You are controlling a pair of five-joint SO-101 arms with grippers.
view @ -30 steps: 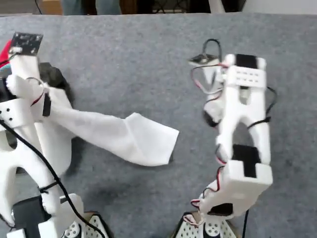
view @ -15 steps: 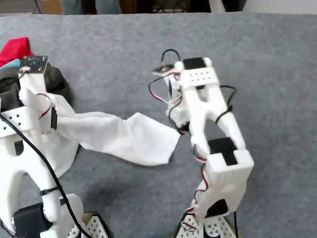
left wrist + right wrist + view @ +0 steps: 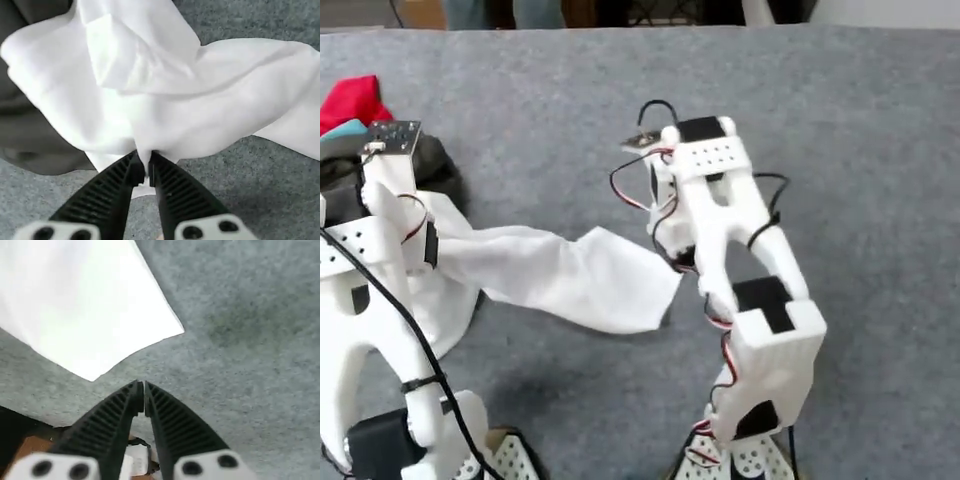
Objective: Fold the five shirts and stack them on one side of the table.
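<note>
White cloth bunches in my left gripper [image 3: 146, 169], clenched on the shirt [image 3: 575, 278] that trails limp across the grey felt table [image 3: 860, 130]. My right gripper [image 3: 140, 390] hangs pinched closed on nothing, just beside its corner.

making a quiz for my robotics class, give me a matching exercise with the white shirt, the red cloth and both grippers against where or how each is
1 white shirt
2 red cloth
3 left gripper
4 right gripper

a shut, empty, over the bare table
b at the table's far left edge
c shut on a fold of the white shirt
d stretched from the left toward the table's middle

Pairs: 1-d, 2-b, 3-c, 4-a
</note>
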